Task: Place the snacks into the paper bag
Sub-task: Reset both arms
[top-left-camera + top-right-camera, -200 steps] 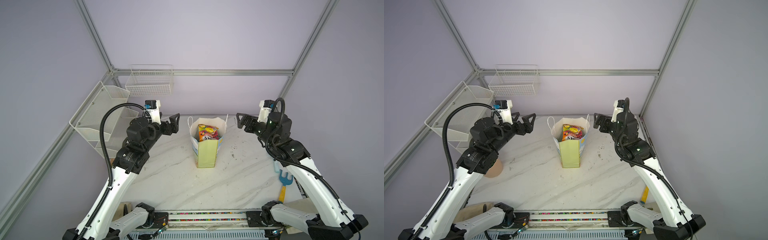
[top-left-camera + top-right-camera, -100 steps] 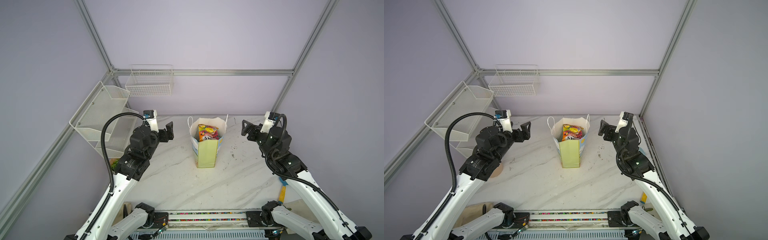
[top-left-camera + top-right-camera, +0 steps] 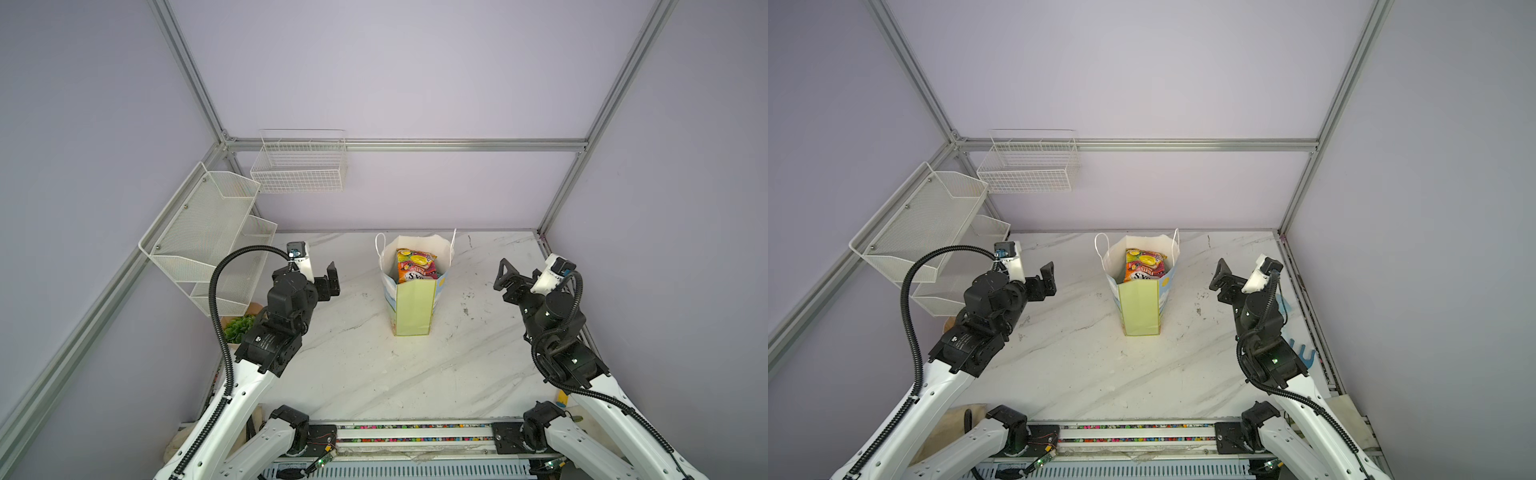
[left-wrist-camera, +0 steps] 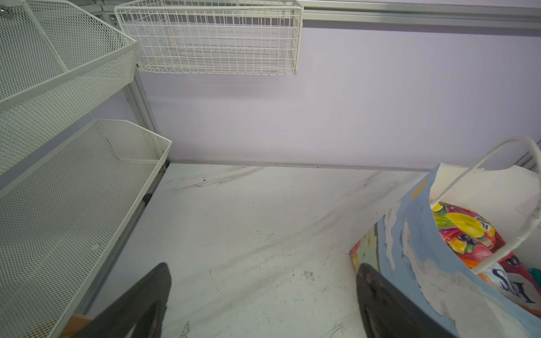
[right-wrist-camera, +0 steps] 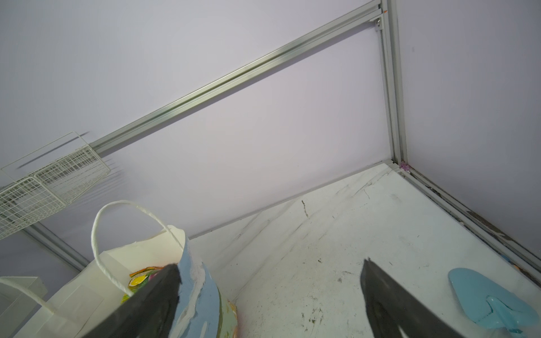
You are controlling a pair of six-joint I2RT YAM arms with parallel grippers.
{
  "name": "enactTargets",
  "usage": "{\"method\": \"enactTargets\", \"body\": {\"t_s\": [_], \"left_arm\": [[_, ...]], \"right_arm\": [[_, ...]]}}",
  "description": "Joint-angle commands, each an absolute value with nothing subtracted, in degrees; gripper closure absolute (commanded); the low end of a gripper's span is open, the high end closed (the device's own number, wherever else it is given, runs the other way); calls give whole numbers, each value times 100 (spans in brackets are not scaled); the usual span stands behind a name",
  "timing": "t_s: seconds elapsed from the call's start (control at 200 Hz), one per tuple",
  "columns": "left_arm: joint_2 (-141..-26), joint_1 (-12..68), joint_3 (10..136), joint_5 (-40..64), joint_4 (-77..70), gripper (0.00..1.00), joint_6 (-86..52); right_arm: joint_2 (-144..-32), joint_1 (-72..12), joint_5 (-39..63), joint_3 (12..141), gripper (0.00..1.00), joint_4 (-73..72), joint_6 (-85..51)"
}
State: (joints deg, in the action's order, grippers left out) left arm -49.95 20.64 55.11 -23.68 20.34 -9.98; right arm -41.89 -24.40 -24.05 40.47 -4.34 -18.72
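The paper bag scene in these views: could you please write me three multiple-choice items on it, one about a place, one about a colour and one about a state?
1. Where is the paper bag?
A. Lifted off the surface.
B. Upright on the marble table, between the two arms.
C. Lying flat on its side.

2. What colour is the bag's side panel that faces the top views?
A. Red.
B. Black.
C. Pale green.

3. How are the left gripper and the right gripper?
A. Both open and empty.
B. Both shut on packets.
C. One shut on a cord handle.

Answers:
1 B: its base rests on the table in both top views.
2 C: the near panel is plainly pale green.
3 A: each wrist view shows the jaws wide apart, gripping nothing.
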Motion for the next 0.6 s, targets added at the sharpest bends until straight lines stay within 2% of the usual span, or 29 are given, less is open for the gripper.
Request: {"method": "enactTargets", "body": {"t_s": [0.0, 0.595], "left_arm": [[-4985, 2065, 5242, -2690, 1873, 1, -1002], [-3653, 2065, 3243, -2902, 784, 0, -930]], "right_arm": [[-4123, -2425, -2855, 3941, 4, -621, -1924], [-3386, -2418, -3234, 2840, 7, -1201, -1535]]}}
